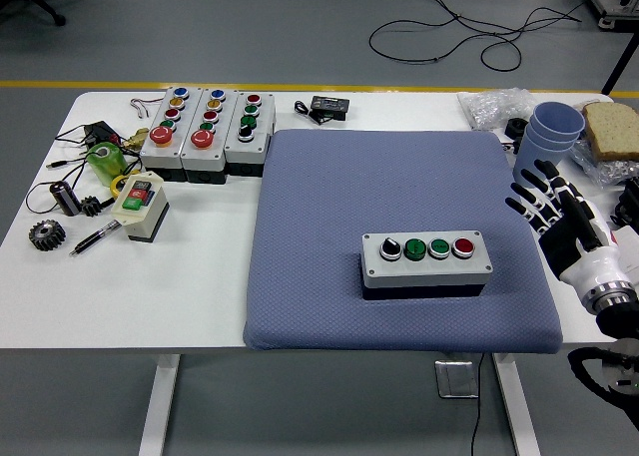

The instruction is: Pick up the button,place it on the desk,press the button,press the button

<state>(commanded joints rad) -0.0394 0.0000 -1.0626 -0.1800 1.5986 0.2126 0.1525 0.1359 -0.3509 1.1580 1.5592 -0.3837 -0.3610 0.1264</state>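
**A:** Where's your target?

**B:** The grey four-button control box (pixel 426 261) sits on the blue padded mat (pixel 399 177), toward its near right part, long axis running left to right across your view.

**A:** And the hand?

**B:** Your right hand (pixel 559 217) hovers at the mat's right edge, fingers spread and holding nothing. The box lies to its left and a little nearer you, red button end closest. The left hand isn't visible, so I'd judge the right one should make the reach.
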